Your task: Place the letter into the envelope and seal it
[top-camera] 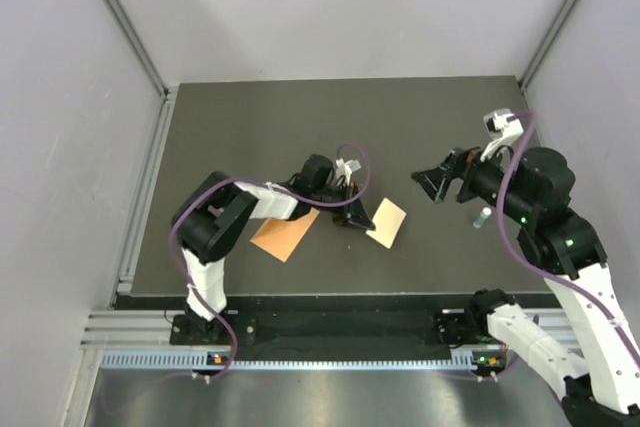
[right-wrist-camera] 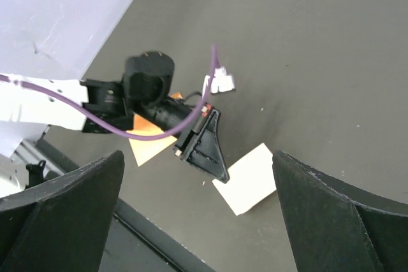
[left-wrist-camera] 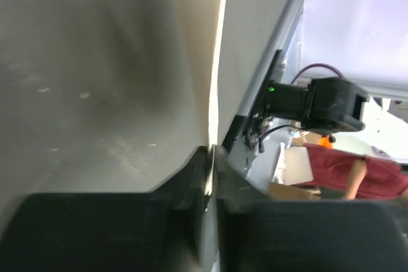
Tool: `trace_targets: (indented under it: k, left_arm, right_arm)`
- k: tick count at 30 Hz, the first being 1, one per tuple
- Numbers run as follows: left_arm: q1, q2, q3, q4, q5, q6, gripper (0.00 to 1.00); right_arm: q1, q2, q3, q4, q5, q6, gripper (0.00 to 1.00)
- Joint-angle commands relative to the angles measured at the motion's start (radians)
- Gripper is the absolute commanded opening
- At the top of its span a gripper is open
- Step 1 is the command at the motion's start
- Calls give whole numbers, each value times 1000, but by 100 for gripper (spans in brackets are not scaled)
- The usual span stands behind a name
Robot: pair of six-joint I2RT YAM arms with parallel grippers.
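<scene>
Near the middle of the dark worktop (top-camera: 250, 137), a little toward 5 o'clock in the top view, lies the letter (top-camera: 387, 222), a plain cream sheet turned at a slant. The left arm (top-camera: 215, 222) reaches out from its base at 7 o'clock, and the left jaws meet the letter's 9 o'clock edge. In the left wrist view the left jaws are pressed almost together, with the thin edge of the sheet (left-wrist-camera: 201, 62) running down into the seam between them, so they are pinching the letter. Whether the rest of the sheet lies flat on the worktop or is raised a little, I cannot tell.

The envelope (top-camera: 283, 237) lies at 7 o'clock from the worktop's middle, an orange shape partly covered by the left arm's white forearm. It is apart from the letter, with the left jaws between the two. How its flap lies cannot be made out.

At 3 o'clock the right arm (top-camera: 540, 192) holds the right jaws above the worktop, well apart from the letter. The right wrist view shows them spread wide at either edge of the picture, with nothing between them; far below are the letter (right-wrist-camera: 252, 179) and the envelope (right-wrist-camera: 150, 148).
</scene>
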Motion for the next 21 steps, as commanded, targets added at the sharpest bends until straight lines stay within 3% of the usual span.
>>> trace_targets:
  k: [1,4,8,15,19,20,21]
  left_arm:
    - [0,55,72,-1,16,1,30]
    - [0,50,97,-127,-15,75,43]
    - [0,-55,111,-288,-135,160,99]
    - [2,-325,34,-458,-337,201,99]
    - [5,-578,-76,-592,-487,194,99]
    - [8,-627,-119,-626,-588,185,99]
    - [16,-781,-153,-763,-732,125,99]
  right_arm:
    - [-2,-5,-16,-29,77,5,99]
    - [-4,-1,-28,-24,85,5,99]
    - [-4,25,-33,-29,54,-25,99]
    - [18,125,-92,72,-147,-174,99]
    - [201,252,-114,175,-92,-403,99]
    - [241,339,-96,195,-109,-471,99]
    - [258,440,-62,269,-197,-531,99]
